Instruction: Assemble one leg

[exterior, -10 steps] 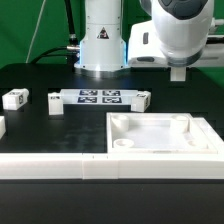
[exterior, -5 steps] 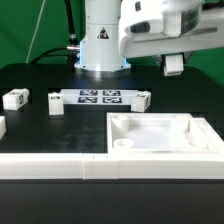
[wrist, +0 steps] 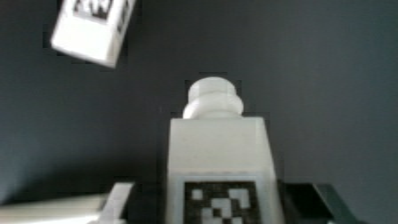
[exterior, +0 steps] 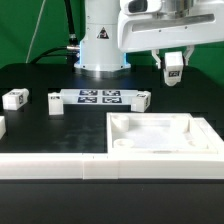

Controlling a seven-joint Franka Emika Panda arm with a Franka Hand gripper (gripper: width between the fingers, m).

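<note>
My gripper (exterior: 174, 68) hangs high at the exterior view's right, above the table, shut on a leg (exterior: 174, 70), a small white post with a black-and-white tag. In the wrist view the held leg (wrist: 221, 150) fills the middle between my fingers (wrist: 121, 200), its round peg end pointing away. The large white tray-like piece (exterior: 195, 146) with a raised rim lies below at the front right. Three other legs lie on the table: one at the far left (exterior: 15, 98), one (exterior: 55, 102) left of the marker board, one (exterior: 142, 99) right of it.
The marker board (exterior: 98, 97) lies in the middle in front of the arm's base (exterior: 103, 40). A white rail (exterior: 60, 165) runs along the front edge. Another white part (wrist: 95, 30) with a tag shows on the dark table in the wrist view.
The gripper has swung and risen with the leg, which was partly hidden a second ago and now hangs in plain view between the fingers.
</note>
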